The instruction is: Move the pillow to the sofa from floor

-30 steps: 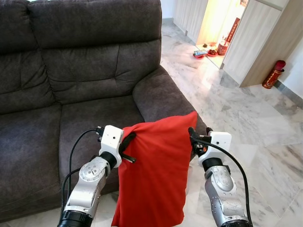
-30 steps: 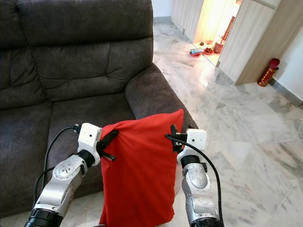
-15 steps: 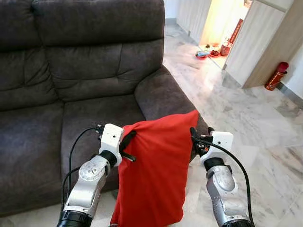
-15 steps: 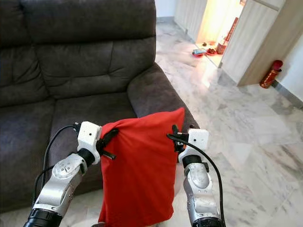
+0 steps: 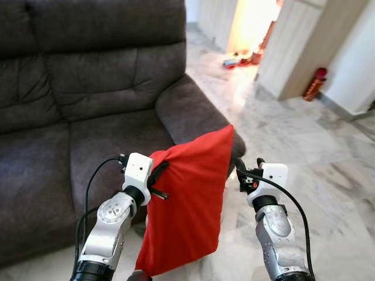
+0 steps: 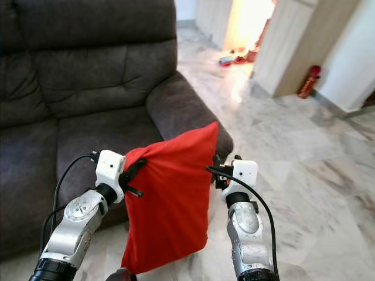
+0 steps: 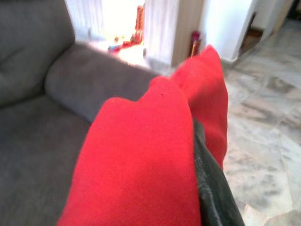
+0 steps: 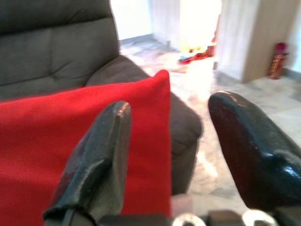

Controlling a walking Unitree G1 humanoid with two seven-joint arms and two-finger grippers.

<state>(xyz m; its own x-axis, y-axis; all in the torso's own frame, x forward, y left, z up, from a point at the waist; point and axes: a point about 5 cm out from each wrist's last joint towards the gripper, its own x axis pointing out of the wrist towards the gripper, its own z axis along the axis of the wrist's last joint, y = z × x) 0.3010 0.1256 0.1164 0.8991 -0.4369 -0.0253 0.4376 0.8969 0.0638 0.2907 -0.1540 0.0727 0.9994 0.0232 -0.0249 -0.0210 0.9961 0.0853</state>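
Red fabric hangs between the two silver arms: the pillow (image 5: pixel 187 205) is off the floor, dangling in the air in front of the sofa's right armrest, its lower corner hanging low above the marble floor (image 5: pixel 328 193). The left gripper (image 5: pixel 157 180) is pinched tight on the pillow's upper left corner; in the left wrist view the cloth bunches over one black finger (image 7: pixel 214 188), covering most of it. The right gripper (image 8: pixel 176 155) sits at the pillow's upper right edge with its two fingers spread wide apart; the pillow lies beside one finger (image 8: pixel 96 160), and nothing is caught between them, so the pillow hangs from the left side alone and tilts, its top right corner peaking upward.

Just behind the pillow stands the dark grey sofa (image 5: pixel 70 105), its seat cushions and rounded right armrest (image 5: pixel 193 111) bare. Farther off, pale wooden cabinet panels (image 5: pixel 293 47) rise from the floor, and a red cylinder (image 5: pixel 313 85) stands against the wall beside them. At the far end a brightly lit doorway (image 5: pixel 249 23) glows, with a few small red objects (image 5: pixel 240 58) lying on the floor at its threshold, too small to identify.
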